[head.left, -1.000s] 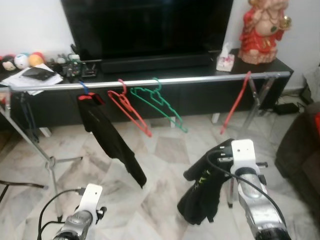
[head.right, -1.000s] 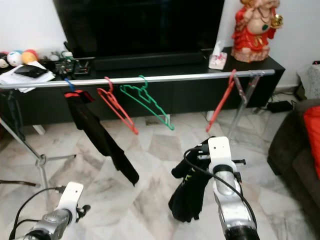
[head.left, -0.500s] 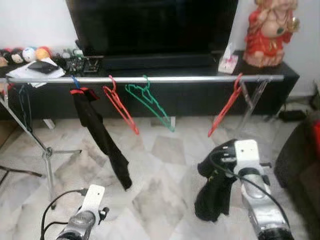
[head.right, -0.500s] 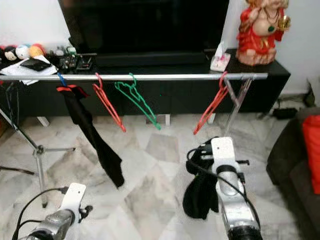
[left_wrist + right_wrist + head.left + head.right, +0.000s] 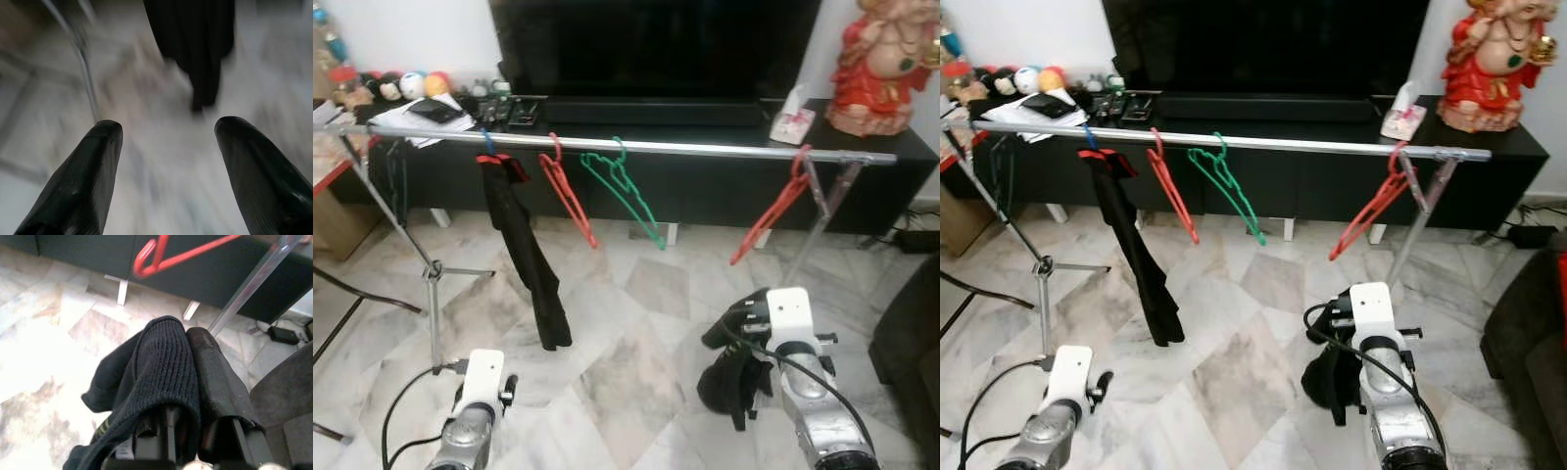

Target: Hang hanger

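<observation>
Hanger work here comes down to the metal rail (image 5: 705,149), which runs left to right across the room in front of the black TV cabinet (image 5: 705,191), well ahead of and above both grippers. The right gripper (image 5: 195,357) is low over the marble floor (image 5: 626,362), its two fingers clamped on a dark knitted garment (image 5: 729,377) that hangs bunched below it. I cannot make out a hanger inside that bundle, so whether it carries one is unclear. Of the two arms the right is the nearer to the rail's right-hand end, where a red hanger (image 5: 771,213) hangs empty and tilted beside the slanted support leg (image 5: 822,211).

Further left on the rail hang a green hanger (image 5: 626,191) and another red hanger (image 5: 568,196), both bare, thin plastic, and swung at an angle. Left again, a black garment (image 5: 524,259) droops from a hanger with a blue hook (image 5: 487,145), reaching nearly to the floor.

The left gripper (image 5: 166,147) hangs low with its fingers spread apart and nothing between them, pointing toward the foot of that black garment and the tripod stand (image 5: 431,284).

My guess is that the next move needs the left arm raised forward and up, toward the hanging black garment
</observation>
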`<state>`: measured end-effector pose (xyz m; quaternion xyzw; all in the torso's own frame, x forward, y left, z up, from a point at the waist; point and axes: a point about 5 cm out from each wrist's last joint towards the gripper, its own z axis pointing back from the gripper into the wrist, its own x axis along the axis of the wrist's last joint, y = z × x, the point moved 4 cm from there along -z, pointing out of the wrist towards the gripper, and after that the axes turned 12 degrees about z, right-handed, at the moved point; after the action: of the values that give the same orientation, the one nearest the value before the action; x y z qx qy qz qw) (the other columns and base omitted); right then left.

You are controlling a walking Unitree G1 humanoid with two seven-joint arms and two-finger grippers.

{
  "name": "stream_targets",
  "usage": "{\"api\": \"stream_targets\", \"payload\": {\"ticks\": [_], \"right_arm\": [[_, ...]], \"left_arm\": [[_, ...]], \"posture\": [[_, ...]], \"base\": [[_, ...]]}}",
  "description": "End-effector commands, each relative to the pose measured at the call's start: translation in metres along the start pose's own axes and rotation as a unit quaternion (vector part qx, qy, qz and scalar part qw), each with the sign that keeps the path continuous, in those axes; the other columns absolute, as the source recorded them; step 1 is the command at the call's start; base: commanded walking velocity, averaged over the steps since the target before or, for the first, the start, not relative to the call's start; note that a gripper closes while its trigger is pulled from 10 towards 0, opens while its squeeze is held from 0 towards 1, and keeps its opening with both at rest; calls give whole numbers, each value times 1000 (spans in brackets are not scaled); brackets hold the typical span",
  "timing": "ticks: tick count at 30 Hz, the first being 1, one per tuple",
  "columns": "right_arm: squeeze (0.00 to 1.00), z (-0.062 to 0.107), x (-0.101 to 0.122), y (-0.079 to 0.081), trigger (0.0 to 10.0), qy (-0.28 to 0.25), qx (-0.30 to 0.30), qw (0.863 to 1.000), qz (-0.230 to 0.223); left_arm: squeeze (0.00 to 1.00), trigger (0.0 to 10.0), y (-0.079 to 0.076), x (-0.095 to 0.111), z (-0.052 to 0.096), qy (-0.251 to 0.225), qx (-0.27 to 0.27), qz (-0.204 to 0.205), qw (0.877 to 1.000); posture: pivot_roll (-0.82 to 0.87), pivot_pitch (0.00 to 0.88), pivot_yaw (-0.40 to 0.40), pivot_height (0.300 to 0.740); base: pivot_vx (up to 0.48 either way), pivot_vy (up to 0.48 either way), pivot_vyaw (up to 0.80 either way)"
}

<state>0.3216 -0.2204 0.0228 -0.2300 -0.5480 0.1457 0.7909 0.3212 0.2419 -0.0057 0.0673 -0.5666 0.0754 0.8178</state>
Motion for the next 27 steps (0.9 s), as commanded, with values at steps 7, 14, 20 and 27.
{"api": "stream_targets", "payload": {"ticks": [7,14,20,27], "right_arm": [[0,-1,-18,5,10000,24,11,1000,-2],[0,-1,-35,13,10000,55,20,998,-13],[0,-1,-41,17,10000,66,24,997,-22],[0,-2,-39,16,10000,58,24,998,-24]], "left_arm": [[0,10000,-9,106,9,-232,-31,-11,972],[0,10000,-40,145,30,-299,-95,17,949],[0,10000,-69,151,43,-291,-143,24,946],[0,10000,-76,145,46,-269,-160,30,949]], "posture": [[-78,23,5,740],[-77,0,8,740],[-78,0,10,740],[-81,0,12,740]], "base": [[0,0,0],[0,0,0],[0,0,0],[0,0,0]]}}
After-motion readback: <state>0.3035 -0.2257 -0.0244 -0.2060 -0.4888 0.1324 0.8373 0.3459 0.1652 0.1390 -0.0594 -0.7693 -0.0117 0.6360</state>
